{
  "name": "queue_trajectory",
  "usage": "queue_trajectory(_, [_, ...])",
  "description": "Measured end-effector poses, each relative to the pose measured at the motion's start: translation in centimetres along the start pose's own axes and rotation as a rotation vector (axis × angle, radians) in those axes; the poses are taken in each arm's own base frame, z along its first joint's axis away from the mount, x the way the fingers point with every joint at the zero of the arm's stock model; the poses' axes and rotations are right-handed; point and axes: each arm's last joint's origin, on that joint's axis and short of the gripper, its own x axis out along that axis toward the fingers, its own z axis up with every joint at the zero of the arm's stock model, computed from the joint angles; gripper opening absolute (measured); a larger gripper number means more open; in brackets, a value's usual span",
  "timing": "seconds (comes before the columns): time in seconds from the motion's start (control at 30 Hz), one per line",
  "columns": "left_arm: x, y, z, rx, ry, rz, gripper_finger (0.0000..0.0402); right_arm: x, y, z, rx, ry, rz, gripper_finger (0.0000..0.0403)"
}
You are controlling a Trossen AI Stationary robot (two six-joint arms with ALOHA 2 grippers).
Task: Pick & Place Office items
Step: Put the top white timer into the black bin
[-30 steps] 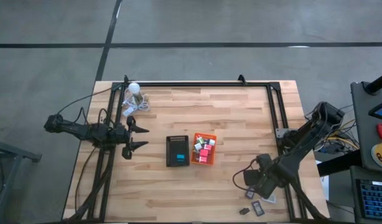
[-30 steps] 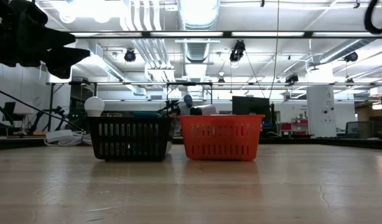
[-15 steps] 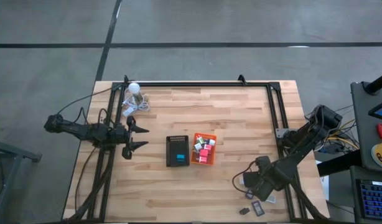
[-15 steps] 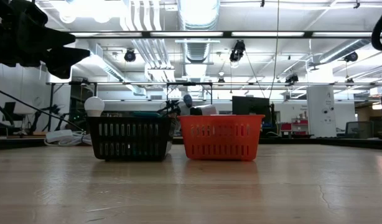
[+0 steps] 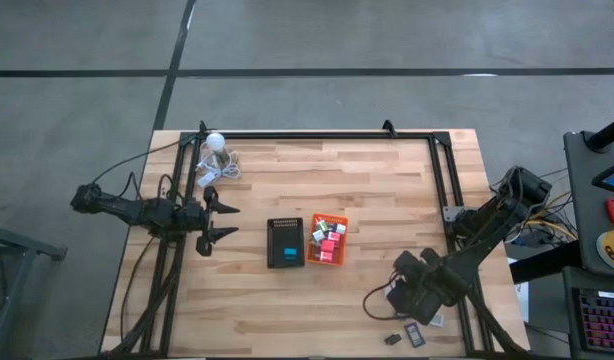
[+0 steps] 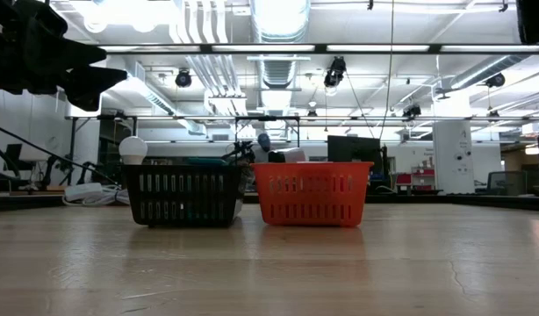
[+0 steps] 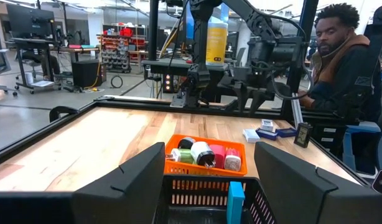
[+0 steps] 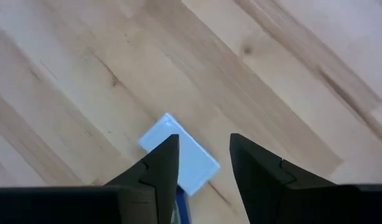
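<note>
High view puts my left gripper (image 5: 236, 220) over the left side of the table (image 5: 387, 180), jaws spread and holding nothing. It waits there, well apart from the trays, to leave the middle free. A white light bulb (image 5: 216, 141) with its cable lies beyond it at the far left corner.

At the centre stand the black tray (image 5: 285, 242), with one blue piece inside, and touching its right side the orange tray (image 5: 328, 238), which holds red, pink and green office items (image 7: 206, 154).

My right gripper (image 5: 399, 296) hangs low over the near right part of the table, above a pale blue flat piece (image 8: 181, 155). I cannot tell whether the jaws pinch it or only straddle it. More loose pieces (image 5: 414, 333) lie nearer the edge. Nothing stands between there and the trays. A person (image 7: 340, 68) sits beyond the right edge.
</note>
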Motion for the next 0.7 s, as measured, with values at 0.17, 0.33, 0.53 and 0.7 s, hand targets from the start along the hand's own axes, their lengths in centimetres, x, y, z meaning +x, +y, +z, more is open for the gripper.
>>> queue_trajectory(0.17, [0.0, 0.0, 0.0, 0.0, 0.0, 0.0, 0.0252, 0.5, 0.6, -0.2, -0.148, -0.01, 0.092, 0.0137])
queue_trajectory(0.33, [0.0, 0.0, 0.0, 0.0, 0.0, 0.0, 0.0252, 1.5, 0.7, -0.6, -0.281, -0.019, 0.149, 0.0137])
queue_trajectory(0.53, [0.0, 0.0, 0.0, 0.0, 0.0, 0.0, 0.0252, 3.1, 0.1, -1.1, -0.34, -0.029, 0.196, 0.0137])
queue_trajectory(0.7, [0.0, 0.0, 0.0, 0.0, 0.0, 0.0, 0.0252, 4.1, -0.5, -1.4, -0.346, -0.007, 0.203, 0.0137])
